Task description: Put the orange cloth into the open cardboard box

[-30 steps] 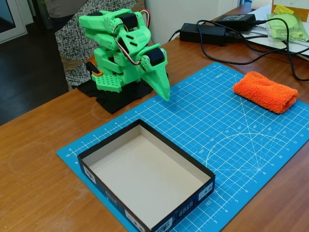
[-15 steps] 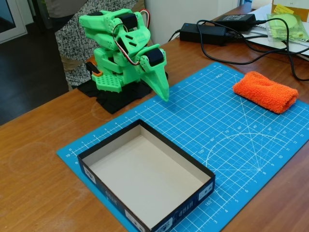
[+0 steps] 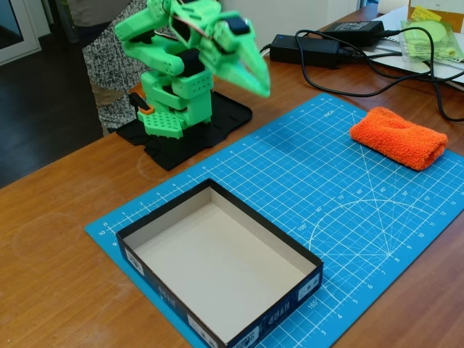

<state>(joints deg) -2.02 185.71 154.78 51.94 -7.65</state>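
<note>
Reaching: gripper [image 3: 255, 72] upper centre, blurred; jaw state unclear.
Cloth: orange cloth [image 3: 398, 136] upper right, untouched.
Box: open cardboard box [image 3: 163, 217] lower left, ready.

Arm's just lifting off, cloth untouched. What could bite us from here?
1. The cloth lies at the mat's far right edge, well away from the gripper; a long reach may give a weak or off-centre pinch.
2. Black cables run just behind the cloth and might snag.
3. The box sits loose on the mat; clipping its wall might shove it.
</note>
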